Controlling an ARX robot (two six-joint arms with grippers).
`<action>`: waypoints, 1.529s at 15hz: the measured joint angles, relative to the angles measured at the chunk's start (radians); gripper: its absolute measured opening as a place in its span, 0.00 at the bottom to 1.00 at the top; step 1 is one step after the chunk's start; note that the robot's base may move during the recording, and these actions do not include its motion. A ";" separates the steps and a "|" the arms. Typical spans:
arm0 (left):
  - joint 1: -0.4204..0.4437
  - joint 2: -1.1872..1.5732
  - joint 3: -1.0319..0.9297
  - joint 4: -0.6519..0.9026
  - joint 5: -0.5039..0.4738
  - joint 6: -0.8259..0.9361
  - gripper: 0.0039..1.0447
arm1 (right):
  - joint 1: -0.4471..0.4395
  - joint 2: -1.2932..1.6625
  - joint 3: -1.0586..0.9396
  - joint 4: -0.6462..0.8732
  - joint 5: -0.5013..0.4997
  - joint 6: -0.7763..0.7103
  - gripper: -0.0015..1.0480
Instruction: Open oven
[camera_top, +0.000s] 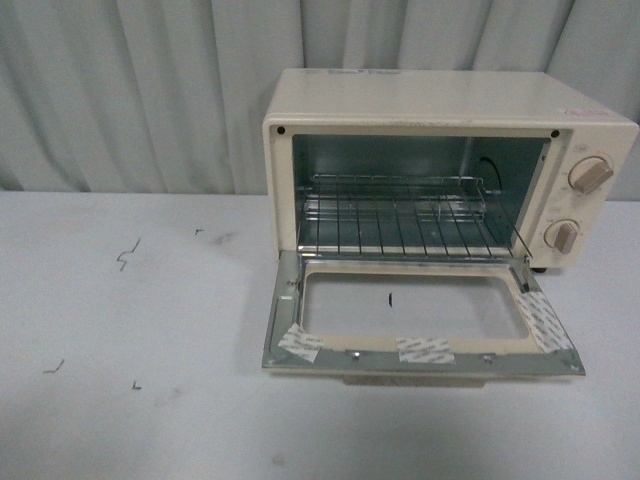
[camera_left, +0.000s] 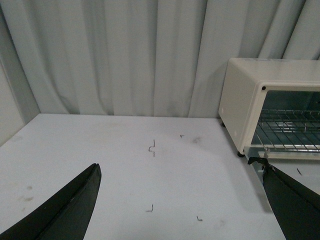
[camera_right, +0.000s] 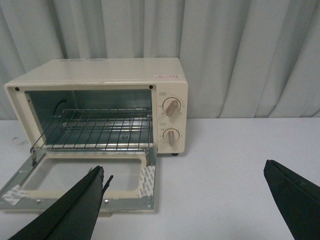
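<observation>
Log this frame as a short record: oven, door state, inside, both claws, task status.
oven: cream-white boxy toaster oven on white table
door: glass-windowed drop-down door fully down, flat
inside: wire rack, nothing on it
left claw: open, holding nothing
right claw: open, holding nothing
task status: oven open

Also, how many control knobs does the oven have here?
2. Both sit on the oven's right-hand panel: upper knob near the top, lower knob directly below it. None seems hidden.
</observation>
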 joint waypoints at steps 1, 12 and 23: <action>0.000 0.000 0.000 -0.001 0.000 0.000 0.94 | 0.000 0.000 0.000 0.000 0.000 0.000 0.94; 0.000 0.000 0.000 0.003 0.001 0.000 0.94 | 0.000 -0.001 0.000 0.002 0.000 0.000 0.94; 0.000 0.000 0.000 0.002 0.000 0.000 0.94 | 0.000 -0.001 0.000 0.000 0.000 0.000 0.94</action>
